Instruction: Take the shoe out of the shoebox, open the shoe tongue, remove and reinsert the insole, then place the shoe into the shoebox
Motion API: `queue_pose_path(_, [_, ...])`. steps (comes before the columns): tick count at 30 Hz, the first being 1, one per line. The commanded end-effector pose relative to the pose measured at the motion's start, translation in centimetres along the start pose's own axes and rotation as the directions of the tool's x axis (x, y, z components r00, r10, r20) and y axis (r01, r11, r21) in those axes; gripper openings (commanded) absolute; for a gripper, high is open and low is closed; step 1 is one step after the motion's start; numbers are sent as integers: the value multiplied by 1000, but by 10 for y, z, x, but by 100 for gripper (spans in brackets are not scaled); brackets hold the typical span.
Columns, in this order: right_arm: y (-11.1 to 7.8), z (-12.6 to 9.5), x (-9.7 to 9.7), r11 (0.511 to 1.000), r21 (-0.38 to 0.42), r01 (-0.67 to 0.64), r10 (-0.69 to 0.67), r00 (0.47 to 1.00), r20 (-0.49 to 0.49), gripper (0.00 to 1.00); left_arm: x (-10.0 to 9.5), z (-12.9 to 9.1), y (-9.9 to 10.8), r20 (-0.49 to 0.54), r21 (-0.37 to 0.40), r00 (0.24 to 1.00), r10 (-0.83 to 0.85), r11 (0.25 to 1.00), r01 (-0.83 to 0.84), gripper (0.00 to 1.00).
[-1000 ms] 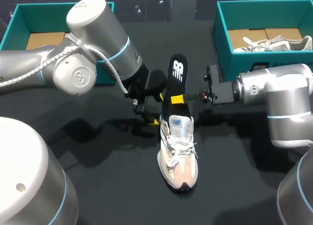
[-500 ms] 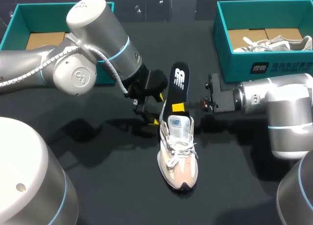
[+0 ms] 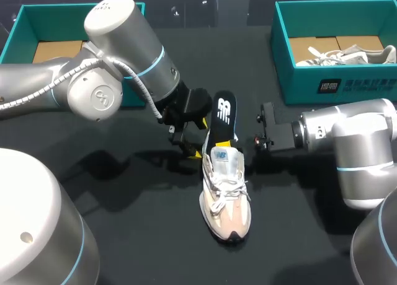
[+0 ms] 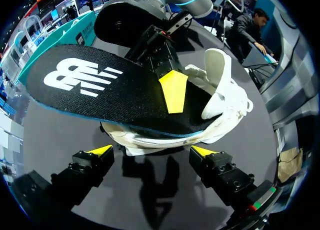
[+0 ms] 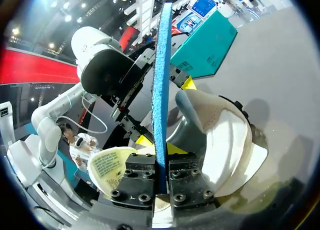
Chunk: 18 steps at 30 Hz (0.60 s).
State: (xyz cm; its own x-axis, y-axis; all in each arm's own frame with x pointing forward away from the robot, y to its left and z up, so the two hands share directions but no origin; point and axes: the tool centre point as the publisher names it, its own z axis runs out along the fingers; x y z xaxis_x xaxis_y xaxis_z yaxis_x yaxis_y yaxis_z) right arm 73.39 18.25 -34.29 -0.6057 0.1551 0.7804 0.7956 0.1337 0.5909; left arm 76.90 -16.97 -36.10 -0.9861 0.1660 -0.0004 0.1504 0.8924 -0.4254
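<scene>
– On the black table [image 3: 124,229], nearest the camera, what sits there?
– 1 sneaker [image 3: 226,195], upright on its sole, toe pointing toward us and heel away.
– And at the heel?
– The left gripper [image 4: 151,151] sits just beside it. Its 2 fingers are spread wide and grip nothing, and the heel lies just ahead of the yellow tips.
– The other arm?
– The right gripper [image 5: 162,172] comes in from the opposite side, fingers pinched tight on the edge of the black insole [image 3: 224,111]. That insole lies at a low slant, with its lower end down in the shoe's opening and its logo end above the collar.
– Farther back?
– 2 teal boxes. The right shoebox [image 3: 298,80] holds a second sneaker [image 3: 347,54], and the left shoebox [image 3: 17,26] shows a cardboard floor.
</scene>
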Motion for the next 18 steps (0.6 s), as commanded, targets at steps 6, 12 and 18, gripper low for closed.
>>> queue_pose_path(6, [-13,3,3,999,36,-40,37,997,60,0,0,1,0,0,-1,1000,1,1000,-1,100])
queue_pose_path(12, [-11,3,2,1000,21,-14,13,998,55,0,0,1,0,0,-1,1000,1,1000,-1,100])
queue_pose_path(18, [1,-2,5,999,7,35,-36,999,27,29,0,1,0,0,-1,1000,1,1000,-1,100])
